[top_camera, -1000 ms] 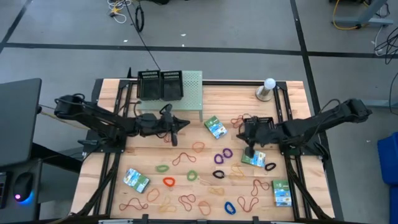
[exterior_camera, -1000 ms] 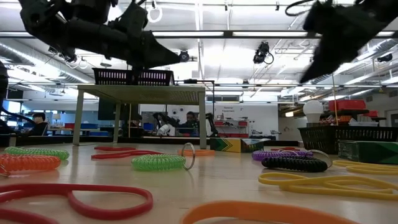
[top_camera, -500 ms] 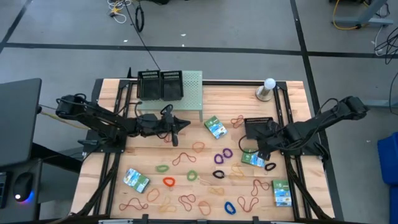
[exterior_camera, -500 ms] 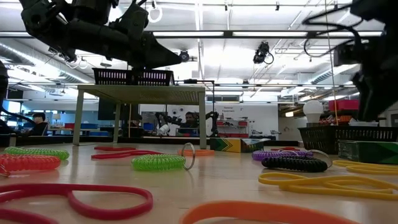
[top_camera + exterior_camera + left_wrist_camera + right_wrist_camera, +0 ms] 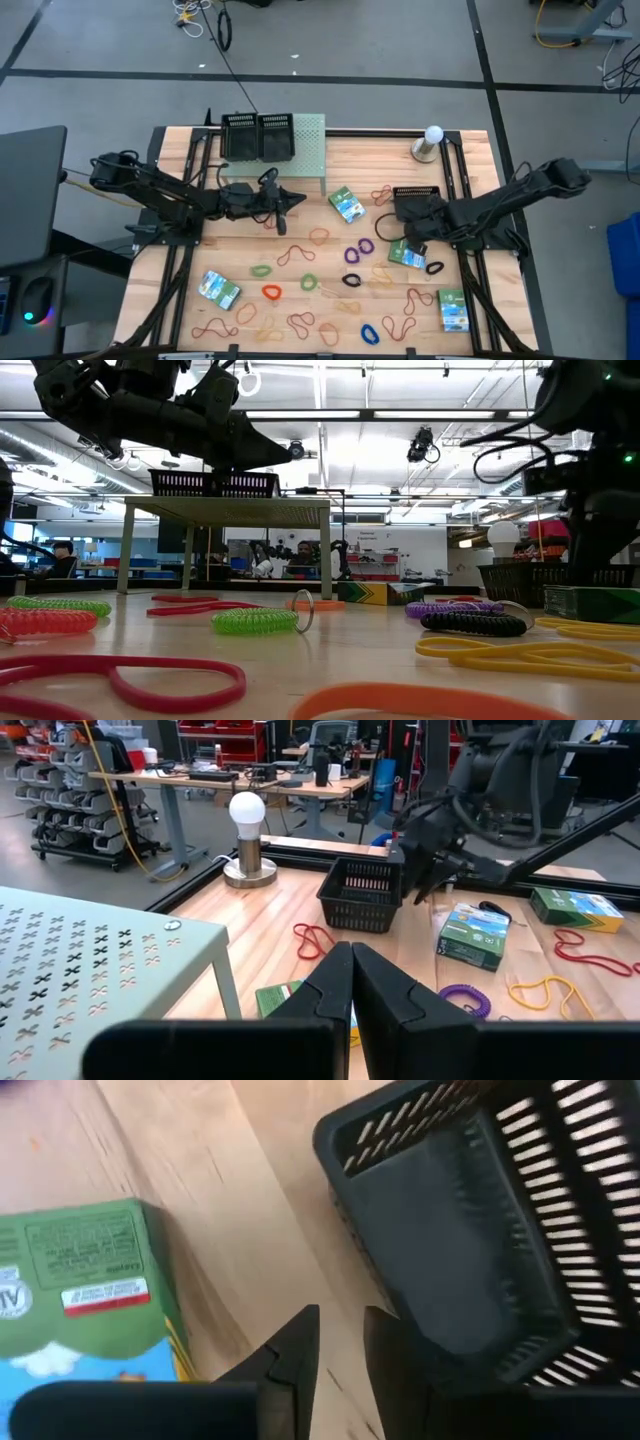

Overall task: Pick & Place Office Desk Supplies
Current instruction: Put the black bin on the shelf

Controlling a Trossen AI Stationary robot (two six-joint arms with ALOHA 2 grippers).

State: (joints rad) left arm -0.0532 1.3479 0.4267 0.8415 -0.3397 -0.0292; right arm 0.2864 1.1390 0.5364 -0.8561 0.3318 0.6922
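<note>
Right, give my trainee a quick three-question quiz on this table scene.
1. True or false: the right gripper holds a packet.
2. What stands on the pale-green shelf? A: black mesh trays. B: a red band. C: a blue band.
3. In the high view, how many packets lie on the table?

Key: 1 false, its fingers are apart with nothing between them. 2 A. 3 four.
</note>
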